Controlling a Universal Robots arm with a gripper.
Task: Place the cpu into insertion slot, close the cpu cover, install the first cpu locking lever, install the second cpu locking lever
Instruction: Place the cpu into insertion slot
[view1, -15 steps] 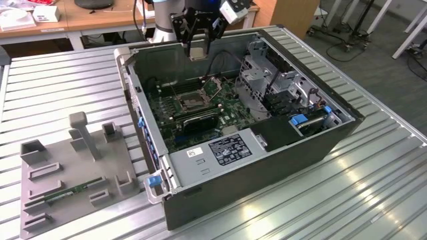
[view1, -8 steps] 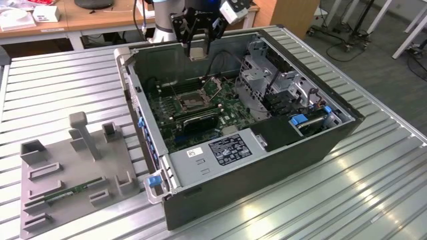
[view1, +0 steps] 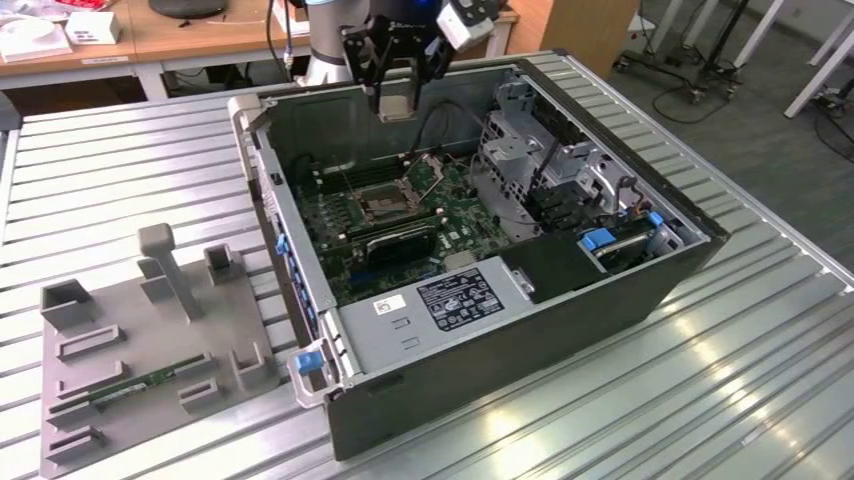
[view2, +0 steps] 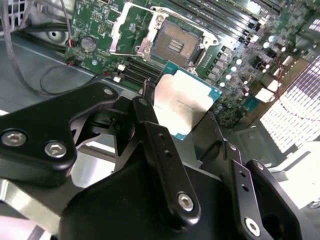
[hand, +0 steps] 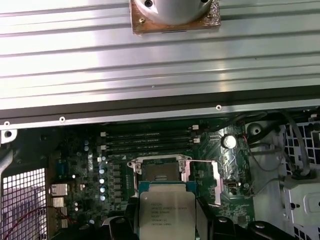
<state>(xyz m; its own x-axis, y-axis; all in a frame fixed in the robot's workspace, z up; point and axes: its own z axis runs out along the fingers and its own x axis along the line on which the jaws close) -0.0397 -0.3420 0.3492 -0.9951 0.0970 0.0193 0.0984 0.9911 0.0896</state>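
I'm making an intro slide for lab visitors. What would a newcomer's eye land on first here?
The open computer case sits mid-frame in the exterior view, its green motherboard exposed. Above it the gripper holds the cpu, while the insertion slot lies uncovered on the board below. A grey fixture tray rests on the ribbed table at the exterior view's left.

No print can be read. The cpu (hand: 167, 216) (view2: 182, 102) face has several lines of dark print near the insertion slot (hand: 160, 172), illegible in both wrist views. In the exterior view, a black label (view1: 458, 297) with pale print sits on the power supply box (view1: 400, 340), well apart from the insertion slot, illegible. A small white sticker (view1: 390, 306) on the same box is also illegible.
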